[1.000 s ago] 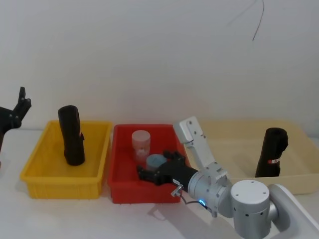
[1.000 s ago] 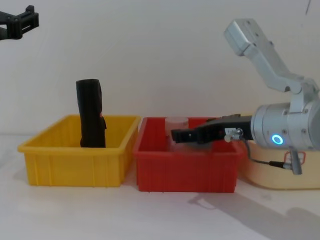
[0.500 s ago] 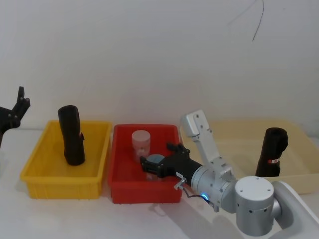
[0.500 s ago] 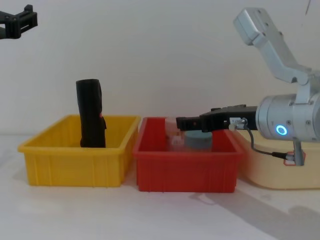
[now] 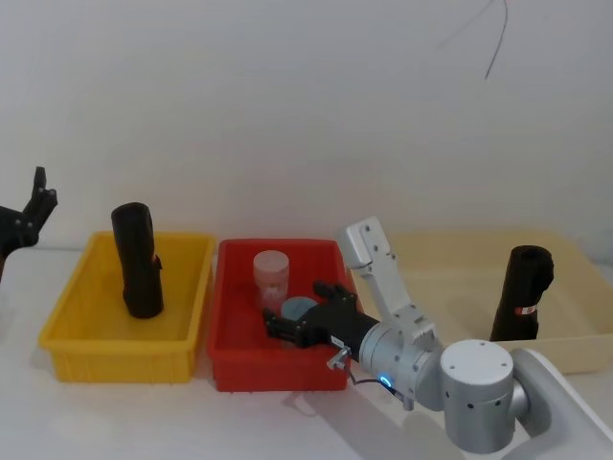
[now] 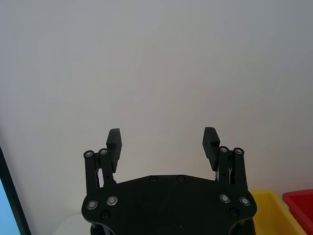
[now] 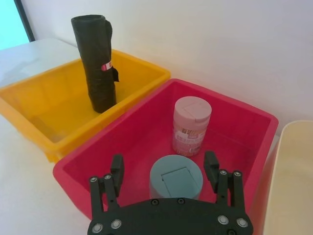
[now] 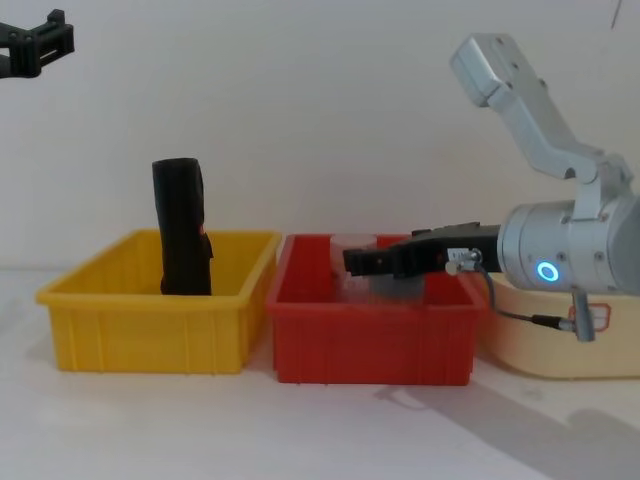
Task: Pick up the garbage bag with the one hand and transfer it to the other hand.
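1. Black plastic rolled into a tall cylinder with a small red label, the garbage bag (image 5: 137, 261) stands upright in the yellow plastic bin (image 5: 77, 331), rising above its walls and untouched.
2. I see my right gripper (image 7: 165, 170) hanging low over the red plastic bin (image 5: 230, 359) next door, fingers spread wide and holding nothing, straddling the pale blue lid of a squat jar (image 7: 176, 177).
3. My left gripper (image 6: 162, 139) is parked high off to the left, well apart from the bins, jaws wide and empty.
4. My worry: closing here would grab the squat jar, not the bag, because the spread fingers bracket that lid.
5. I judge a sideways move toward the bag could also clip the clear jar with a pale lid (image 7: 191, 125) or the wall between the bins, toppling the tall roll.
6. A second black roll (image 5: 524, 292) stands in the beige tray (image 5: 450, 264) on the right, which could be mistaken for the target.
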Tool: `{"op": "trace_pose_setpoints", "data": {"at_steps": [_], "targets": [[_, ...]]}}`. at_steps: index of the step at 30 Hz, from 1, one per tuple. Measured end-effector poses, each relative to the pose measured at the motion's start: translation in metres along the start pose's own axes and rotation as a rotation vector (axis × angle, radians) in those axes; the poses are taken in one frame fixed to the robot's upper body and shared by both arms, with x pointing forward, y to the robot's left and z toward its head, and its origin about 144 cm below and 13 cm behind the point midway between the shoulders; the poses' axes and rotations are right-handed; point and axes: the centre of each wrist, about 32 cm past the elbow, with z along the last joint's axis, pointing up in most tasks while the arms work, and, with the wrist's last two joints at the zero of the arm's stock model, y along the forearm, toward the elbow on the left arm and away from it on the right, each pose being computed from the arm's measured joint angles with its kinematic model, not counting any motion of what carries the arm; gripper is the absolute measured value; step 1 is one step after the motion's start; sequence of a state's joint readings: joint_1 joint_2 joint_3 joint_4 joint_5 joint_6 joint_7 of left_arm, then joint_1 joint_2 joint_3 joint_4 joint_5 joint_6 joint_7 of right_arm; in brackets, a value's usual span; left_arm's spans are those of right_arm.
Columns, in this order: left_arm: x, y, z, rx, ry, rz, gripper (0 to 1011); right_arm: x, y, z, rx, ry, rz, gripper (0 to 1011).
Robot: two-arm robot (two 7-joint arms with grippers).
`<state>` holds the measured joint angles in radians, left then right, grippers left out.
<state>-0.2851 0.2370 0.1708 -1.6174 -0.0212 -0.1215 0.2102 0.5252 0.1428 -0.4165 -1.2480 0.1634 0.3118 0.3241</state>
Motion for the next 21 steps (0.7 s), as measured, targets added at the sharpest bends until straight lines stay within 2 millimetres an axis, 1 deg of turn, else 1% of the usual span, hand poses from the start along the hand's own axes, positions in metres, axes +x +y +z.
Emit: {"op": "trace_pose_setpoints", "data": {"at_steps": [21], "targets": [[0.0000, 0.0000, 0.0000, 0.000, 0.000, 0.000, 1002, 0.0062, 0.0046, -0.0047, -0.009, 0.015, -0.020, 1000]]}}
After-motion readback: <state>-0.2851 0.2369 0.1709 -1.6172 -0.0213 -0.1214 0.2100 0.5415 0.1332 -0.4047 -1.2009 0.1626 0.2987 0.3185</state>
